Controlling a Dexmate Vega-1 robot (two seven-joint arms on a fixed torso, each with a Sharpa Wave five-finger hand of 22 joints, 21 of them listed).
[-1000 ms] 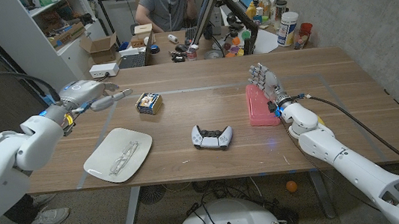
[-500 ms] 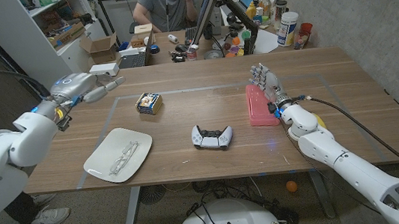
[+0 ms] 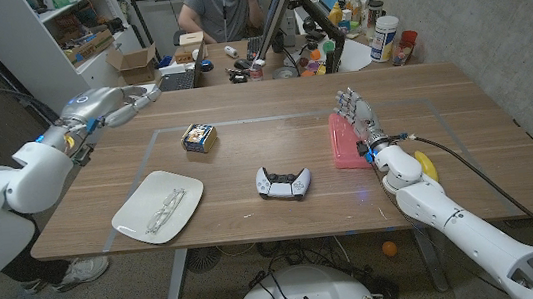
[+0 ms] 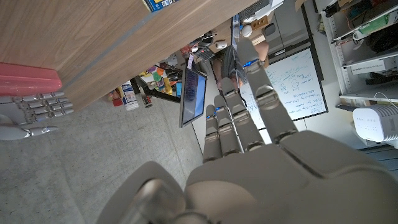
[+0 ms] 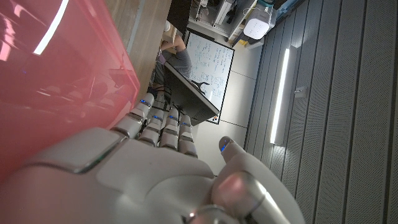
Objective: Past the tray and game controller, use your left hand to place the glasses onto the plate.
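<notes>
From the head camera I see the clear-framed glasses (image 3: 165,209) lying on the white squarish plate (image 3: 145,227), near the table's front-left edge. To the plate's right sits the white-and-black game controller (image 3: 282,182), and beyond that, further right, the pink translucent plastic tray (image 3: 347,140).

My left hand (image 3: 118,103) is up at the wooden table's (image 3: 464,117) far-left corner, well apart from the plate. Its fingers are stretched out straight and close together, with nothing in them; the left wrist camera shows the same, fingers (image 4: 264,106) extended side by side and empty.

My right hand (image 3: 357,115) hovers above the tray's right side, fingers level and straight, holding nothing. In the right wrist camera the fingers (image 5: 158,124) run alongside the pink tray wall (image 5: 56,93); I think they are clear of it, though I cannot be sure from that close angle.

A small blue-and-yellow printed box (image 3: 199,137) stands on the table behind the plate. A person (image 3: 225,3) sits at a cluttered desk beyond the table's far edge.
</notes>
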